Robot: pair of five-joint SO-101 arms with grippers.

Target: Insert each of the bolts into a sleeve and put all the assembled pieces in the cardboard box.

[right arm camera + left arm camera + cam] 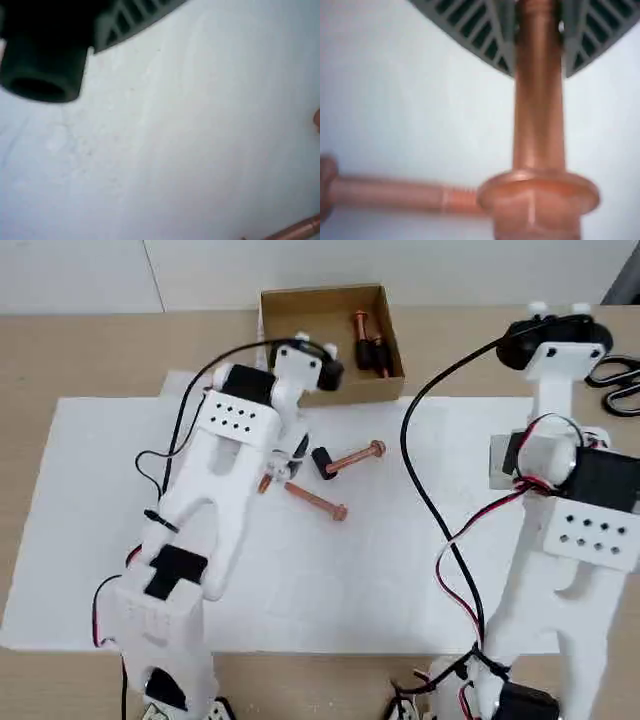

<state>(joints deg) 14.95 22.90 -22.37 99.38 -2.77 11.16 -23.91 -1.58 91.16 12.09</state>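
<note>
My left gripper is shut on a copper bolt over the middle of the white sheet; its flanged head sticks out past the grey fingers. A second loose bolt lies beside it on the sheet, crossing under the held one. Just right of that rests an assembled bolt with a black sleeve. My right gripper hangs over the sheet's right side, holding a black sleeve just above the surface. The cardboard box at the back holds assembled pieces.
The white sheet covers most of the wooden table. Scissors lie at the far right edge. Black cables trail across the sheet between the arms. Bare sheet stretches in front of the bolts.
</note>
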